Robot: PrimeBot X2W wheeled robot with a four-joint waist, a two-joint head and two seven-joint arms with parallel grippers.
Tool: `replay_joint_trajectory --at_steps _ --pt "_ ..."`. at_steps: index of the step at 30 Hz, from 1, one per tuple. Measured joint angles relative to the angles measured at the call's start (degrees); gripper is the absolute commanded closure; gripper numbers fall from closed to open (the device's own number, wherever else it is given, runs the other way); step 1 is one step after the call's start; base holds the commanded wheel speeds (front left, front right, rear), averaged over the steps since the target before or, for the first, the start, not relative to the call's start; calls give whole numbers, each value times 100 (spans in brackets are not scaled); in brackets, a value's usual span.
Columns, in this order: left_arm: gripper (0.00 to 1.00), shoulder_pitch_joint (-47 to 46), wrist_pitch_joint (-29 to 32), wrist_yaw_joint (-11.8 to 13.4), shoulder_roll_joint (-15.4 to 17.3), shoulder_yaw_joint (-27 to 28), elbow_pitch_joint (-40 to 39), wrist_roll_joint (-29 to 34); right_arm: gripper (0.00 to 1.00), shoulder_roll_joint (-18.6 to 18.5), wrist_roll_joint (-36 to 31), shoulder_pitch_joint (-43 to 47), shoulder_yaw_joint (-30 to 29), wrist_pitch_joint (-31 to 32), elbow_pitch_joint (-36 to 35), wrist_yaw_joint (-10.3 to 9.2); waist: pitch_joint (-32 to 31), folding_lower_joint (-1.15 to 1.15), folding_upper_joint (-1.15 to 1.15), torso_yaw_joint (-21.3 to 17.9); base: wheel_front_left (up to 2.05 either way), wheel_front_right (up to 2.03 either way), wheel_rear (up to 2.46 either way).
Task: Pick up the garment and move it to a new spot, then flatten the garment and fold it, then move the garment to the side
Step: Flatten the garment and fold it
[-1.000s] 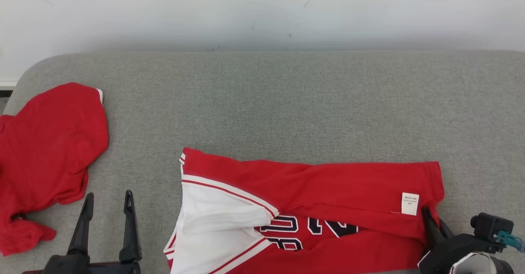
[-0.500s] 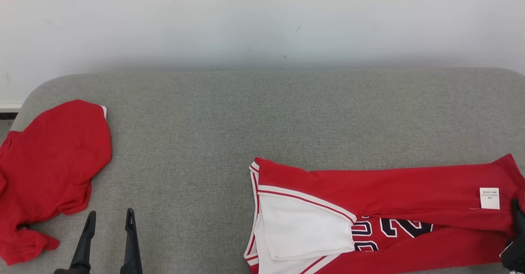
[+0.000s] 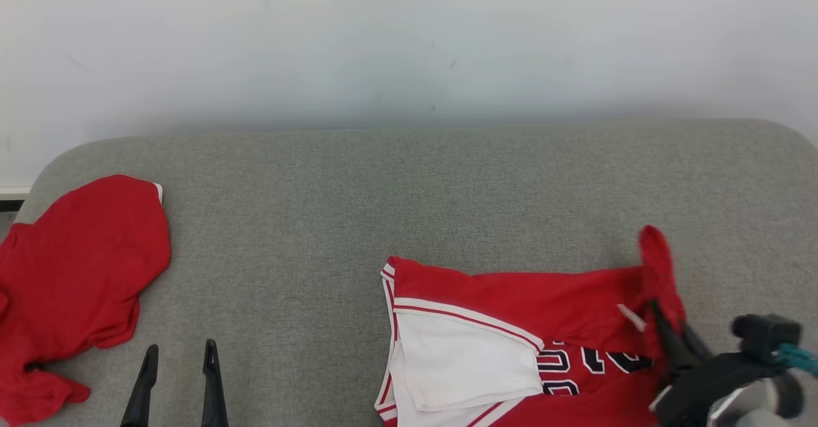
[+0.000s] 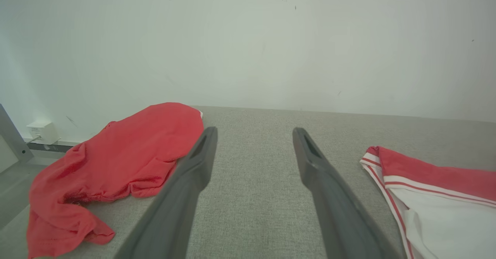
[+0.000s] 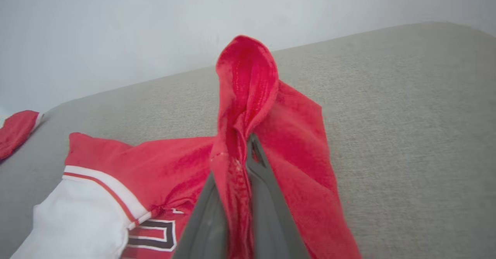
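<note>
- Head view: a pale wall takes up the far part. Below it a grey surface runs left to right, with rounded far corners.
- Garment: red, on the near right part of the grey surface, cut off by the near edge of the view. Most of it lies flat. Its right end is raised off the surface in a narrow upright fold.
- Red cloth: crumpled at the far left, well apart from the garment. In the left wrist view its left part hangs over the edge of the surface.
- White panel: on the left half of the garment, edged with red-and-white trim. Dark, white-outlined lettering shows just right of it, partly covered by a red fold.
- Right gripper: near right, fingers closed on the garment's raised right end. In the right wrist view the red fabric is bunched between the two fingers and rises above the tips as a loop.
- Left gripper: near left, fingers spread wide with nothing between them. It is over bare surface between the red cloth and the garment and touches neither. Contact with the surface cannot be told.
- Label: small, white, tilted, on the garment just left of the right gripper. The print is unreadable.
- Box: small, white, low on the wall at the far left in the left wrist view, beyond the red cloth.
</note>
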Motion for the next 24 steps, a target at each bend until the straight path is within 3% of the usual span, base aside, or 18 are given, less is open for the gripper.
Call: replay_joint_trajectory --at_steps 7,11,18,24 --pt "0 1 0 -47 0 -15 66 -29 100 695 -165 193 534 235 -776 -1 -22 0 0 139 0 0 0" --pt "0 -3 0 -94 1 7 100 -35 100 999 -248 190 776 332 -873 -1 -18 0 0 219 0 0 0" --pt "0 -70 0 -146 0 -86 159 -45 100 1661 -319 -64 1152 321 -595 -1 25 0 0 446 0 0 0" --pt "0 -200 0 -155 0 -156 264 -70 100 1939 -315 -433 1266 170 12 -1 120 0 0 644 0 0 0"
